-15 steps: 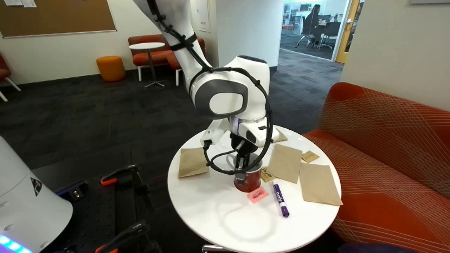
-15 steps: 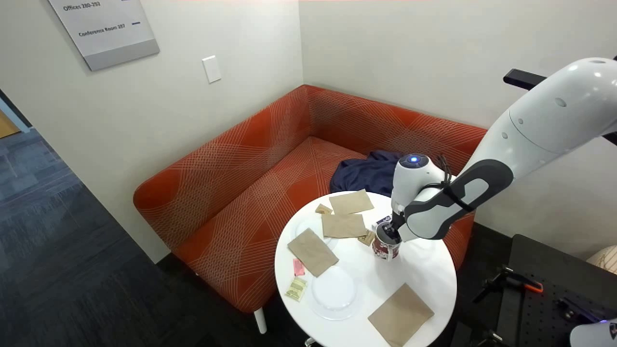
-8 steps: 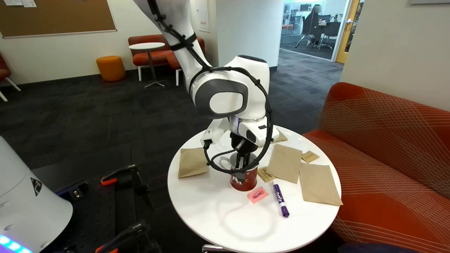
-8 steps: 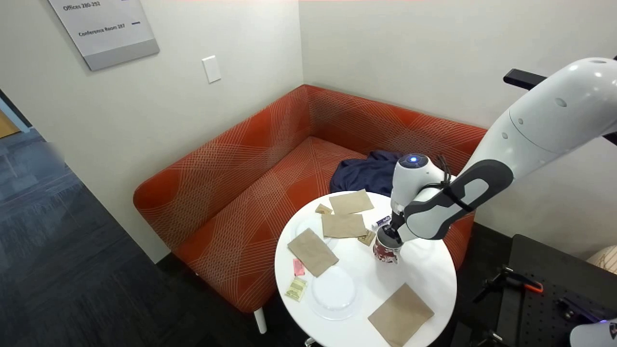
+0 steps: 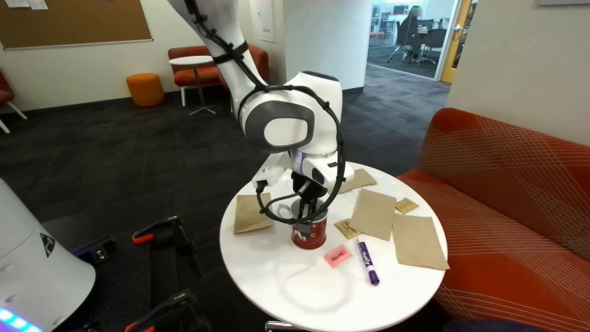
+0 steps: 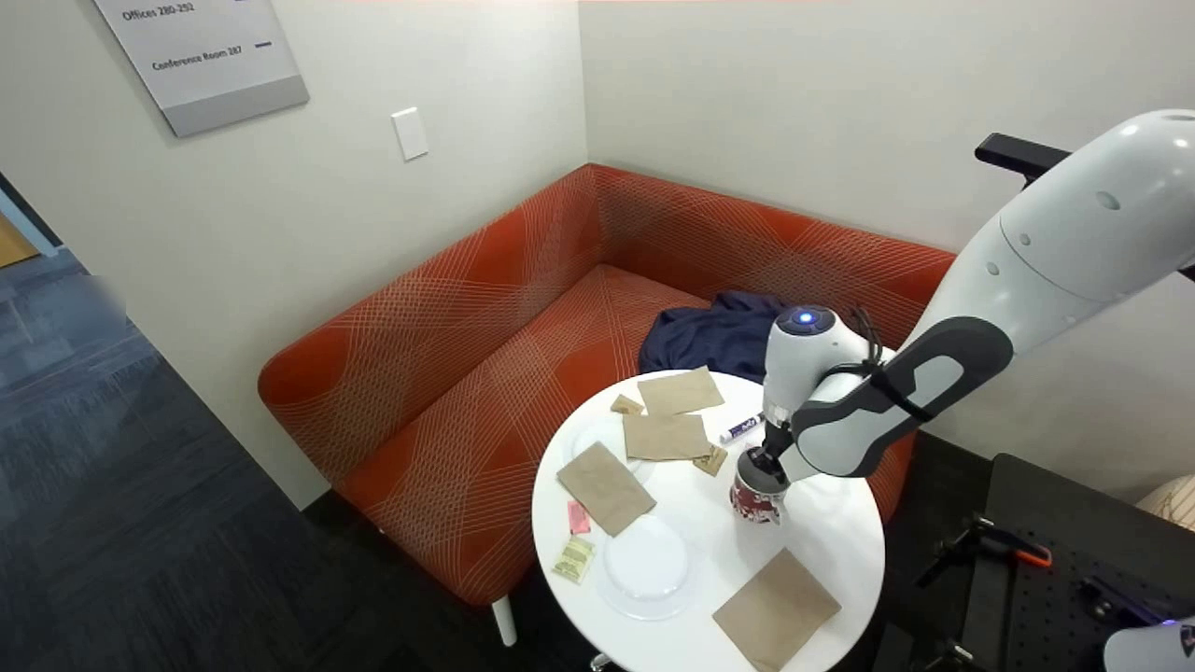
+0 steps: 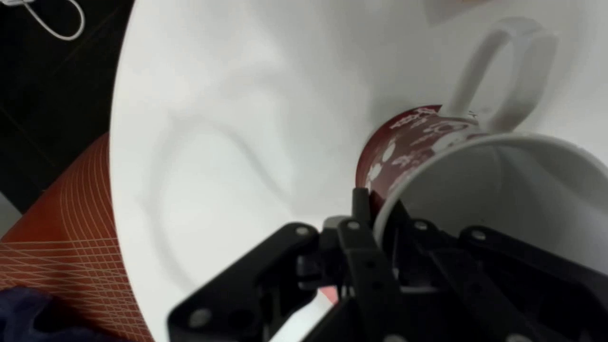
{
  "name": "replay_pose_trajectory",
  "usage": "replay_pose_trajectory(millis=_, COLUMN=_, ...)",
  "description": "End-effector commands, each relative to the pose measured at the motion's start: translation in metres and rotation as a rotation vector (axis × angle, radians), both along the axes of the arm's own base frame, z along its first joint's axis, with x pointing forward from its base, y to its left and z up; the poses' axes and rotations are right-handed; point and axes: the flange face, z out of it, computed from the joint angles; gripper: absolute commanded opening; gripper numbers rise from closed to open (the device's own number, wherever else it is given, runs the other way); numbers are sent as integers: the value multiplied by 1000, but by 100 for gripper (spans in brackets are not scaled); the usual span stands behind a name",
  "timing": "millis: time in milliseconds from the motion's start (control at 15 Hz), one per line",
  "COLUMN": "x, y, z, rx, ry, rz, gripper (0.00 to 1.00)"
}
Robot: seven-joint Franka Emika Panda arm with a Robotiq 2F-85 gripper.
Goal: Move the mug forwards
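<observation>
The dark red mug (image 5: 315, 237) with a pale inside is on or just above the white round table (image 5: 258, 263); I cannot tell whether its base touches. It also shows in an exterior view (image 6: 754, 504). In the wrist view its red, white-patterned side (image 7: 411, 145) and its handle (image 7: 515, 85) show. My gripper (image 7: 381, 205) is shut on the mug's wall at the rim, one finger outside and one inside. In both exterior views the gripper (image 5: 304, 222) reaches down at the mug's rim (image 6: 767, 459), partly hidden by the cable and wrist.
A purple marker (image 5: 367, 263), a pink packet (image 5: 338, 256) and a sugar packet (image 5: 348, 228) lie beside the mug. Several brown napkins (image 5: 373, 214) and clear plates (image 6: 647, 560) are on the table. A red sofa (image 6: 523, 392) stands against the table's side.
The gripper has closed on the mug's wall and the mug shifted and turned slightly. Then arm and mug moved together, away from the marker and toward the handle side.
</observation>
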Motion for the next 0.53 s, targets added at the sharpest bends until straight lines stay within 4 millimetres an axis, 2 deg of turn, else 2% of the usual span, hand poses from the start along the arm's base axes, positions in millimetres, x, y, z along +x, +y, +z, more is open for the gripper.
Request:
replay_pose_trajectory(millis=0, x=-27, y=-3, z=11, rx=-7, ry=46, rz=-27, gripper=2)
replay_pose_trajectory(millis=467, x=-66, y=-24, z=2, rx=-17, ry=101, rz=-90, gripper=2)
